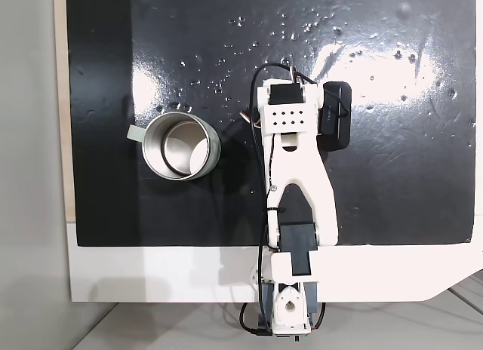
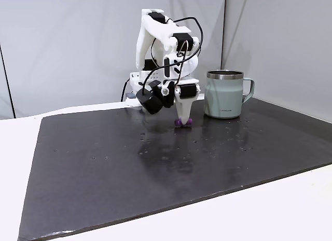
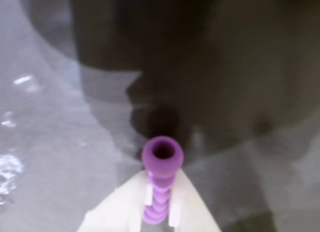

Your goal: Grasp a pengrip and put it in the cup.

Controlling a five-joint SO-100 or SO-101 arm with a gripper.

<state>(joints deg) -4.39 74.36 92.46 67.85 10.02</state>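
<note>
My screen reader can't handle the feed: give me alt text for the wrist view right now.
A purple ribbed pengrip sits between the white fingers of the gripper, its open round end facing the camera. Behind it lies the dark glossy mat, blurred, with pale reflections at left and a large dark shadow above.

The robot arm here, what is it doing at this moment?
A white robot arm is reaching down to the black mat, and its gripper is at a small purple pengrip. In the wrist view the pengrip sits between the jaws, which appear closed on it. The pengrip looks to be at the mat surface, not lifted. The metal cup stands close beside the arm, apart from the gripper.
</note>
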